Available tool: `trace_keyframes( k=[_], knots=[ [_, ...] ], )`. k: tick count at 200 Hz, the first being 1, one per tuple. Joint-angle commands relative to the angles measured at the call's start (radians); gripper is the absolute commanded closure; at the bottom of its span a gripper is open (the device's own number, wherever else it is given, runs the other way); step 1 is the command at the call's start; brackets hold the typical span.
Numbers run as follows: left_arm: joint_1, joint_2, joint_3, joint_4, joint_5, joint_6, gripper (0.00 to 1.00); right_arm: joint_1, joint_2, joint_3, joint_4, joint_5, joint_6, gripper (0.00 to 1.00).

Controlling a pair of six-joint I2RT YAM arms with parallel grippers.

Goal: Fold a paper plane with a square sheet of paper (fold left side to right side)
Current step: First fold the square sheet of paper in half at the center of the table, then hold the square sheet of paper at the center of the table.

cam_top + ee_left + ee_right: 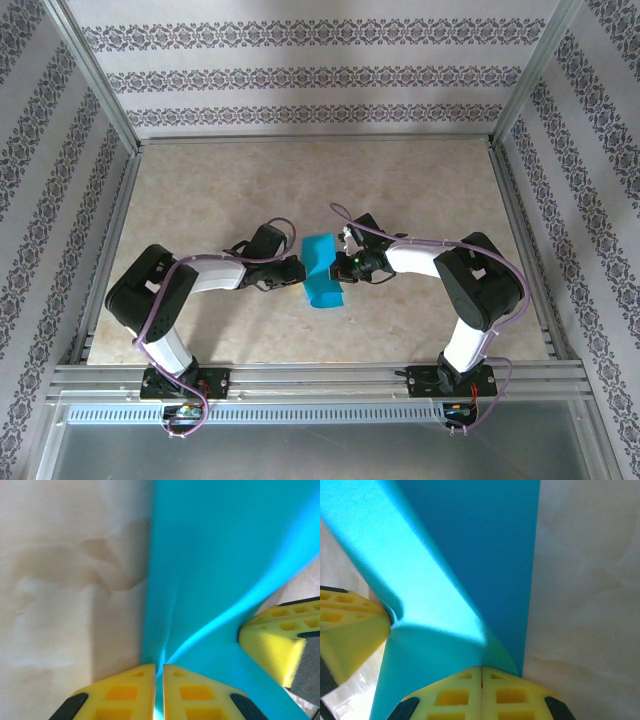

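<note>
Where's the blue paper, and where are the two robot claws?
blue paper (pixel 322 275): top view, middle of the sheet.
left gripper (pixel 159 671): left wrist view, between its yellow fingertips.
right gripper (pixel 481 670): right wrist view, between its yellow fingertips.

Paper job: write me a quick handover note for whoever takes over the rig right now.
Left gripper: jaws shut on the paper, at its left side.
Right gripper: jaws shut on the right side.
Paper: over the middle of the table, bowed between the two grippers, not flat.
Done: both sides pinched, sheet bent.
Left: lay the left side onto the right and crease it; no plane shape yet.
</note>
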Motion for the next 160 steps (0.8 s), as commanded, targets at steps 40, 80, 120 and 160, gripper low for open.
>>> trace_keyframes(
  k=[40, 80, 120, 160],
  knots=[
    [0.002, -0.076, 0.012, -0.028, -0.011, 0.044, 0.91, 0.010, 0.052, -0.023, -0.135, 0.127, -0.017, 1.00],
    [-0.047, 0.007, 0.087, 0.010, 0.039, 0.046, 0.91, 0.011, 0.058, -0.020, -0.136, 0.125, -0.017, 1.00],
    [-0.065, 0.098, 0.117, 0.023, 0.043, 0.040, 0.91, 0.014, 0.058, -0.017, -0.139, 0.127, -0.017, 1.00],
    [-0.067, 0.134, 0.110, 0.026, 0.052, 0.032, 0.91, 0.014, 0.057, -0.016, -0.142, 0.127, -0.018, 1.00]
  ],
)
